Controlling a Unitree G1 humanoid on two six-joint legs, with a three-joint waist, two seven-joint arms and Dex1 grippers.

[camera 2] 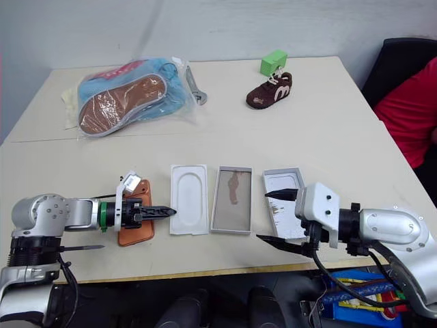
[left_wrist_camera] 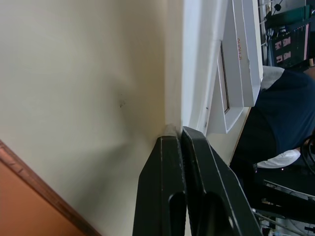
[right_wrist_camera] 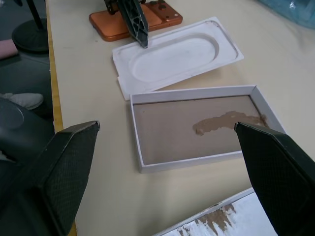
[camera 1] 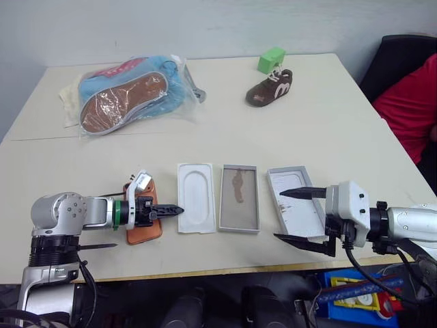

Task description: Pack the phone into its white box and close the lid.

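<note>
Left jaws (camera 1: 179, 210) closed at the flat white panel's edge, beside the slim orange-copper phone (camera 1: 144, 225); right jaws (camera 1: 295, 216) spread wide.
The phone lies flat on the cream desk (camera 1: 307, 130) beneath the left gripper; the shallow white cardboard box (camera 1: 239, 198) sits between both jaws, the white lid (camera 1: 295, 198) under the right.

Beige table (camera 1: 328, 116) (phone (camera 1: 145, 229), white box (camera 1: 239, 198), lid (camera 1: 300, 205))

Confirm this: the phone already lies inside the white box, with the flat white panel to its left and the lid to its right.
Not right. The phone lies on the table left of the flat white panel, under the left gripper. The white box holds nothing, as the right wrist view shows. The lid does lie to the box's right.
</note>
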